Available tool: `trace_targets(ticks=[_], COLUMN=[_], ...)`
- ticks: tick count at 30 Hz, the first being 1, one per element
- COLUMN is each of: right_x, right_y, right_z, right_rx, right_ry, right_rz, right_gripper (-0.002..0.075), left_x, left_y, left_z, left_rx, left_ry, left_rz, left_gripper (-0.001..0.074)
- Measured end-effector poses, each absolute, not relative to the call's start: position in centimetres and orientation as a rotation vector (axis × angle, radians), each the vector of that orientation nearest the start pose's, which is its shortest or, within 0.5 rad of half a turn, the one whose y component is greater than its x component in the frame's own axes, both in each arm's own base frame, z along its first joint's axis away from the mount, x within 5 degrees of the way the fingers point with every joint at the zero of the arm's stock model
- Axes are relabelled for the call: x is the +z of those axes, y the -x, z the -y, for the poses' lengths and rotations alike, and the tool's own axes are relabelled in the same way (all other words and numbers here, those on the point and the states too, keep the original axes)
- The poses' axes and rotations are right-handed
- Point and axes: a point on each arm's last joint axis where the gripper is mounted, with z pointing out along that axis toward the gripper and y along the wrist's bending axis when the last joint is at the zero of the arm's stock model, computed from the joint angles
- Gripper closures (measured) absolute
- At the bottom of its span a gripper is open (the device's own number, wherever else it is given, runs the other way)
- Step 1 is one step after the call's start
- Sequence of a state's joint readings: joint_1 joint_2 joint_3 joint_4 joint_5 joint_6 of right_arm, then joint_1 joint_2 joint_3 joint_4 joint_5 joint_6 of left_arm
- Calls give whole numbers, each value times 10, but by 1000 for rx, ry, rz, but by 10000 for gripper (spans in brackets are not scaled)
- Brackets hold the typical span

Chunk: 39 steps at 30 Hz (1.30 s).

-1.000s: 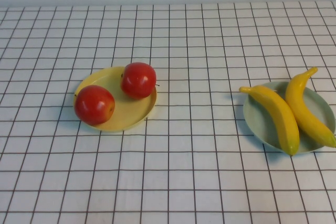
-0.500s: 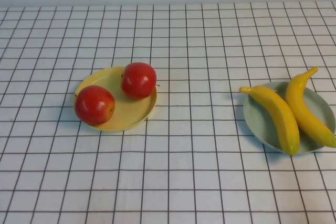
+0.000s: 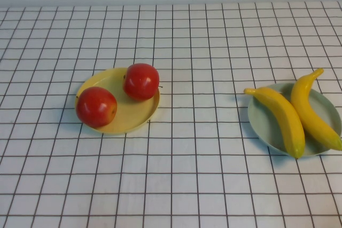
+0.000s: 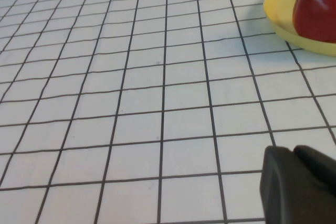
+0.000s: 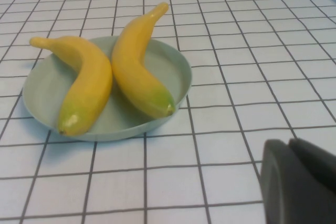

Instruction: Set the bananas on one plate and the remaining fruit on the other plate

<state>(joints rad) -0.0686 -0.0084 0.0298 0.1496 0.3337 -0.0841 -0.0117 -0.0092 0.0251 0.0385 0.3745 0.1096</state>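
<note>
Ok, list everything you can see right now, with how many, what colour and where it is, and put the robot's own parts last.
bananas: two, yellow, side by side on the blue-green plate, tips overhanging the rim.
red fruit: two, red, on the yellow plate.
blue-green plate: one, pale blue-green, table's right side.
yellow plate: one, yellow, table's left side.
tablecloth: one, white with dark grid lines, covering the table.
left pincer: black, only an edge showing in the left wrist view, near the yellow plate, holding nothing.
right pincer: black, only an edge showing in the right wrist view, near the blue-green plate, holding nothing.
</note>
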Motion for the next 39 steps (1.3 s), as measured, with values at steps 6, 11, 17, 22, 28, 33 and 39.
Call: trace_targets(ticks=[6, 11, 17, 22, 28, 33, 39], right_x=[174, 174, 174, 173, 173, 173, 173], right_y=[-54, -54, -54, -54, -54, -54, -54], right_z=[-1, -1, -1, -1, -2, -2, -2], right_rx=[37, 37, 37, 44, 51, 51, 51], right_ry=[-81, -81, -81, -73, -63, -63, -63], right_rz=[-1835, -1835, -1835, -1840, -1842, -1842, -1842], right_gripper=[741, 741, 741, 741, 741, 741, 741], left_x=[172, 172, 172, 172, 172, 172, 172], left_y=[-53, -53, -53, -53, -53, -53, -53], left_z=[-1, -1, -1, -1, -1, -1, -1], left_rx=[105, 105, 105, 105, 105, 105, 105], left_ry=[-137, -137, -137, -137, -137, -137, -137], left_rz=[-1870, -1870, -1870, -1870, -1870, -1870, -1870], left_gripper=[738, 738, 738, 738, 738, 738, 738])
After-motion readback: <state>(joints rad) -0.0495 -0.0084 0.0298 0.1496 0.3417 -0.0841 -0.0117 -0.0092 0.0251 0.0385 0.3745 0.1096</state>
